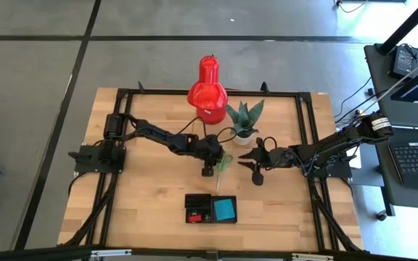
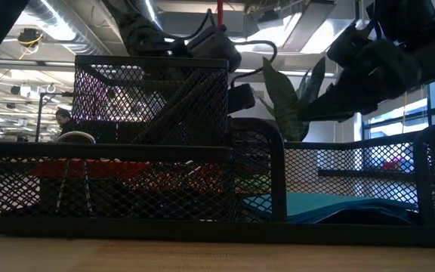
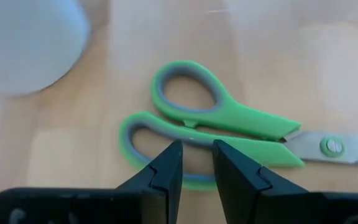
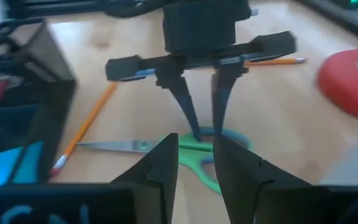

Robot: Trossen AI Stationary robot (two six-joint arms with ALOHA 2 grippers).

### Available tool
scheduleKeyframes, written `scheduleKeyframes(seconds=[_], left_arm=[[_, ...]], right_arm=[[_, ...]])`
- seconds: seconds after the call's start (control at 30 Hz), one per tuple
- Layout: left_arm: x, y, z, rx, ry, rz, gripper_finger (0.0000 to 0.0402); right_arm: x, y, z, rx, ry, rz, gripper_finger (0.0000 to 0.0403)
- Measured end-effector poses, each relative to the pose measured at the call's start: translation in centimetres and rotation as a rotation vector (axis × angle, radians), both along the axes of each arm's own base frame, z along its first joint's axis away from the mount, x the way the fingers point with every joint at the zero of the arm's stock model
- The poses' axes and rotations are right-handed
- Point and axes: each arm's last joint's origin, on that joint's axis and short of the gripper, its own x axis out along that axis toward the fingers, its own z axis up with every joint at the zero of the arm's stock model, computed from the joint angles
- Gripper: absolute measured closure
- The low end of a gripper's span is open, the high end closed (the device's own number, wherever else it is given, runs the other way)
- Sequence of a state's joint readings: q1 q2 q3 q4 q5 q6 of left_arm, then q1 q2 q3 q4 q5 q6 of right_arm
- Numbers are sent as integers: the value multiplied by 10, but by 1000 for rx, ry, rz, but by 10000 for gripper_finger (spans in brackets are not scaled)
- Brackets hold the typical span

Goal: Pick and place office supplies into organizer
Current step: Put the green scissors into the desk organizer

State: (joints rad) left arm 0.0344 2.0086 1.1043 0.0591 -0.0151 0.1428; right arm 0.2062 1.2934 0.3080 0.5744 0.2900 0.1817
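Observation:
Green-handled scissors lie flat on the wooden table, blades toward the organizer. My left gripper points steeply down over them. It is open by a narrow gap, with its tips at the nearer handle loop. The right wrist view shows it head-on. My right gripper hovers to the scissors' right, open by a narrow gap and holding nothing. The organizer holds a blue note pad and a small red piece. An orange pencil lies beside the organizer. My left gripper comes down from above at the scissors' handle loop. I cannot tell whether its fingertips touch the loop. The scissors lie flat on the table.
A big red lamp-like object and a plant in a white pot stand just behind the scissors. A second pencil lies farther off. The organizer's mesh wall fills the low view. There is bare wood on the table's left half.

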Motion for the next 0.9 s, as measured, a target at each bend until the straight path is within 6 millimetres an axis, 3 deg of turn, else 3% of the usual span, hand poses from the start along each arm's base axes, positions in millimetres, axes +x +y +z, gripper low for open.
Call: scheduleKeyframes(seconds=[0.33, 0.67, 0.9], left_arm=[[6, -12, 3, 54, -90, -232, 316], [6, -12, 4, 74, -95, -248, 316], [7, -11, 6, 67, -102, -236, 316]], right_arm=[[0, 2, 0, 19, 7, 52, 298], [-6, 0, -13, -29, 159, 51, 298], [16, 3, 15, -167, 315, 85, 298]])
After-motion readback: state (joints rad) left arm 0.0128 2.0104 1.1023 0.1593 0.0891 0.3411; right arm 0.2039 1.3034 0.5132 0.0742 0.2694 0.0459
